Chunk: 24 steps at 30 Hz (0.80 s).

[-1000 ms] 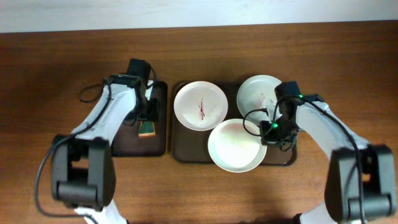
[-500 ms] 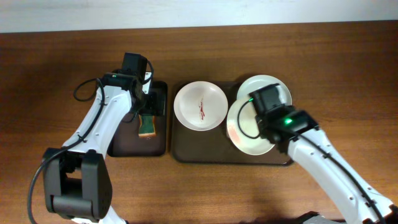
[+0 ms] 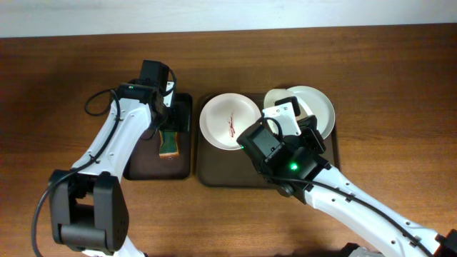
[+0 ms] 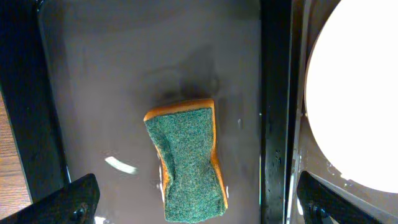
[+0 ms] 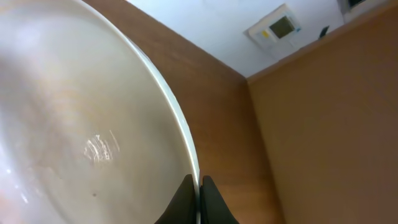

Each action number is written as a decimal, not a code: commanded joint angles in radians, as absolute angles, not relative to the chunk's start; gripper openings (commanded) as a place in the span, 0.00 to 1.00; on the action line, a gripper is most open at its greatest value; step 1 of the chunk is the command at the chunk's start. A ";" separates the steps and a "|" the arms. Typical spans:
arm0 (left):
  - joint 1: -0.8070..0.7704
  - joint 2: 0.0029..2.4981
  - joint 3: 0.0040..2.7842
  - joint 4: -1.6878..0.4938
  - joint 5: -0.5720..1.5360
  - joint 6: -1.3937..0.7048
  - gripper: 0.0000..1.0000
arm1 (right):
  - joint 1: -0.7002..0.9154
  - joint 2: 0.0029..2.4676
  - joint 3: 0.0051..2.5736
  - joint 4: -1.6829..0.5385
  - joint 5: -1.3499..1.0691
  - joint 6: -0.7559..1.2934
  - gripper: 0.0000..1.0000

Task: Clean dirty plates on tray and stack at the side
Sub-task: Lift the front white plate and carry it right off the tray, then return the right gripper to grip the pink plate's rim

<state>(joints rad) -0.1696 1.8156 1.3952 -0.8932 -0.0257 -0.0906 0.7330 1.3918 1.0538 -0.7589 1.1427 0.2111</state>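
My right gripper [image 5: 199, 191] is shut on the rim of a white plate [image 5: 81, 124], held tilted high above the table. In the overhead view the right arm [image 3: 285, 153] hides most of that plate. A white plate with a red smear [image 3: 228, 121] lies on the big dark tray [image 3: 214, 168] at its left. Another white plate [image 3: 320, 107] lies at the tray's back right. My left gripper [image 4: 199, 208] is open just above a green and orange sponge [image 4: 186, 162], which lies in the small dark tray [image 3: 143, 164].
The two trays sit side by side on the brown wooden table [image 3: 57, 107]. The raised right arm covers the front right part of the big tray. A pale wall with a small wall panel [image 5: 277, 28] shows behind the held plate.
The right arm has lifted the plate off the big tray's front right and raised it up toward the camera. The left arm shifted slightly over the sponge, then stayed still.
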 commanded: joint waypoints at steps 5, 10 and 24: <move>-0.167 1.806 1.408 -0.892 -0.014 -0.089 1.00 | 0.267 1.372 1.066 -0.758 0.533 0.396 0.04; -0.167 1.806 1.408 -0.892 -0.014 -0.089 1.00 | -0.220 1.384 1.066 -0.759 0.103 0.402 0.04; -0.167 1.806 1.408 -0.895 -0.014 -0.089 1.00 | -0.679 1.583 1.066 -0.691 -0.308 0.313 0.40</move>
